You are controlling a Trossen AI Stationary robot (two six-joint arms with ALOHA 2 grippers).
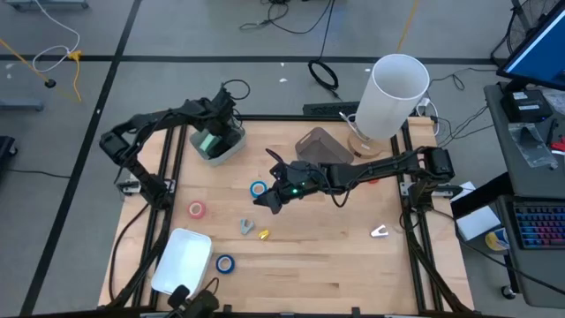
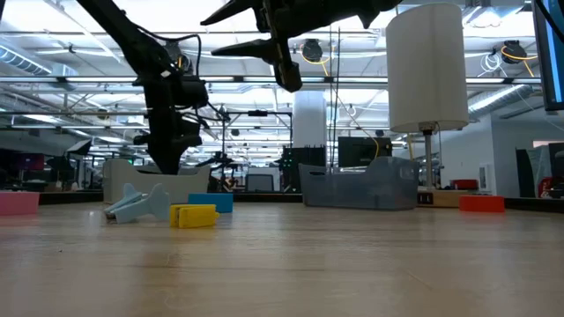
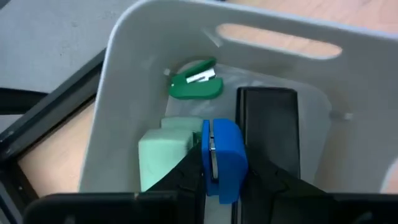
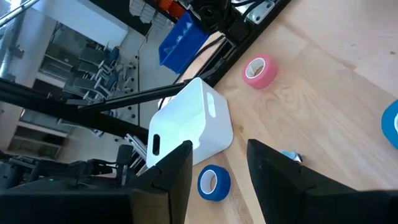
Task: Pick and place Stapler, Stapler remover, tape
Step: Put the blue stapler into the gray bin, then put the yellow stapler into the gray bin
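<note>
Only in the left wrist view: left gripper (image 3: 214, 177) closed on a blue stapler remover (image 3: 221, 158), held inside a grey bin (image 3: 124, 74) beside a green stapler remover (image 3: 194, 87), a pale green stapler (image 3: 165, 152) and a black stapler (image 3: 267, 130). From above, contents hardly readable; bin at upper left. Right gripper (image 1: 269, 201) at mid-frame, fingers parted, holding nothing, above the table (image 1: 335, 247). Nearby, blue tape (image 1: 258, 188), pink tape (image 1: 196, 209), another blue roll (image 1: 225, 263), white bin (image 1: 181, 259).
</note>
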